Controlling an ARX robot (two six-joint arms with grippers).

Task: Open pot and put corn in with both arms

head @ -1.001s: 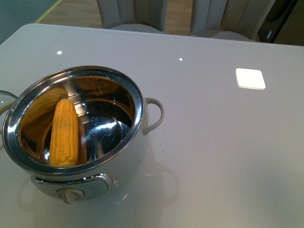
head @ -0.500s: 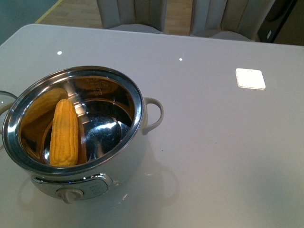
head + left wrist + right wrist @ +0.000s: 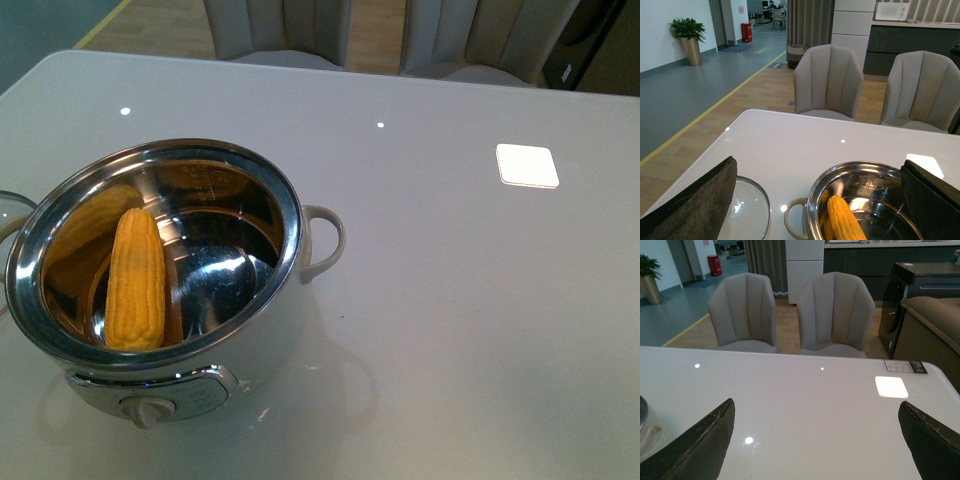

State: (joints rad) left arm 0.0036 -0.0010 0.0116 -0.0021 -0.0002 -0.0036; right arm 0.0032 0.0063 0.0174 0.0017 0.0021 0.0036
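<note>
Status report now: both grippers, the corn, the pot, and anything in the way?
Left gripper open, empty. Right gripper open, empty, over bare table. Corn inside open pot; glass lid lies beside the pot. Nothing in the way.

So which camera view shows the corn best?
The front view: the whole corn lies lengthwise inside the open pot. The left wrist view shows only its upper part, cut off by the picture's edge. The right wrist view shows no corn.

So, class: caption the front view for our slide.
Corn lies inside the open pot on the table.
</note>
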